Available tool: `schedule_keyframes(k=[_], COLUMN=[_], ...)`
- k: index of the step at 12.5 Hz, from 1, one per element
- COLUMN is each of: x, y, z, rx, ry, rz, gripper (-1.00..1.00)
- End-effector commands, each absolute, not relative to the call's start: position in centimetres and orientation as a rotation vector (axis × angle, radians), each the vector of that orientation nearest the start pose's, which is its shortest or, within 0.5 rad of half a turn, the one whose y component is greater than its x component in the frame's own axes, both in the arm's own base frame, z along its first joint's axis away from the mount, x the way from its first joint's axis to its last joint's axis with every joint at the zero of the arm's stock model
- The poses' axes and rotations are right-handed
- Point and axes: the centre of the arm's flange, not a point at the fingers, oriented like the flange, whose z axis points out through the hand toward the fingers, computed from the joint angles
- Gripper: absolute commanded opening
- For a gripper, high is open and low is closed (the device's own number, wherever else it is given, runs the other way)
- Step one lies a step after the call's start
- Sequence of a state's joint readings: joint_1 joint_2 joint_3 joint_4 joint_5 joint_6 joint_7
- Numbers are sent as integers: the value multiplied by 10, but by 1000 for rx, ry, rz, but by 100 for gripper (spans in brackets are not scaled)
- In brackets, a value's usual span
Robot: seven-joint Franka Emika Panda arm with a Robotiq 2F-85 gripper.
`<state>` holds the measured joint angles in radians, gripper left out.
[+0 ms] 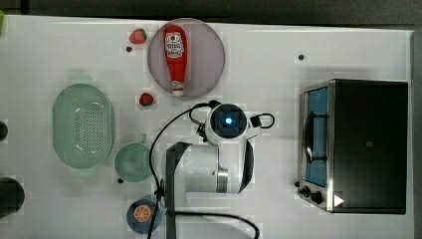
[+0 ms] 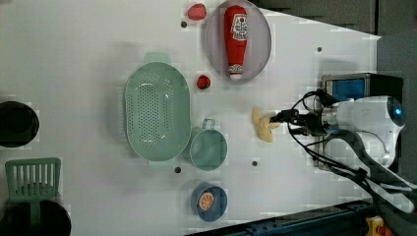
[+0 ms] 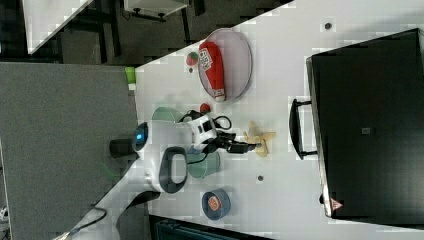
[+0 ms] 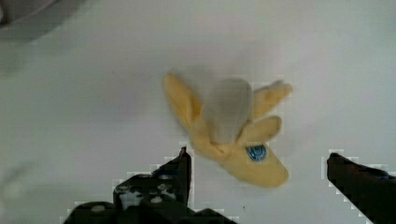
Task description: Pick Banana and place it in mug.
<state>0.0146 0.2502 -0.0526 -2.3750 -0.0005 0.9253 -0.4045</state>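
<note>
Gripper [image 4: 257, 172] wide open, nothing held, poised over banana [image 4: 231, 130]; tips straddle its stem end. Banana half-peeled, lies on bare table [image 2: 74, 59], well apart from mug [image 2: 208, 149] toward left view's right. Advice: drop straight, centre tips across yellow body below splayed peel flaps, close on firm part, not loose flaps. Count: one banana, one mug, one basket [image 2: 156, 110], two strawberries [image 2: 196, 11], one ketchup bottle [image 2: 235, 39] on plate [image 2: 263, 44], one blue dish [image 2: 209, 201].
</note>
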Motion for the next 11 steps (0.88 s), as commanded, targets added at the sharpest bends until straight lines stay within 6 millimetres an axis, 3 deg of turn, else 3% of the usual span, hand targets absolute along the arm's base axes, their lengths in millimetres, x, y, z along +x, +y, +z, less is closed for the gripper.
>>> schedule_keyframes(k=[1,7,8,11], x=[494,486,485,485], y=[-13,-7,-6,-6], z=[181,141,140,140], rx=[-3114,-3112,-3111,-3111], ry=[569,548,546,545], rz=[121,70,70,65], gripper=[100,100,92,19])
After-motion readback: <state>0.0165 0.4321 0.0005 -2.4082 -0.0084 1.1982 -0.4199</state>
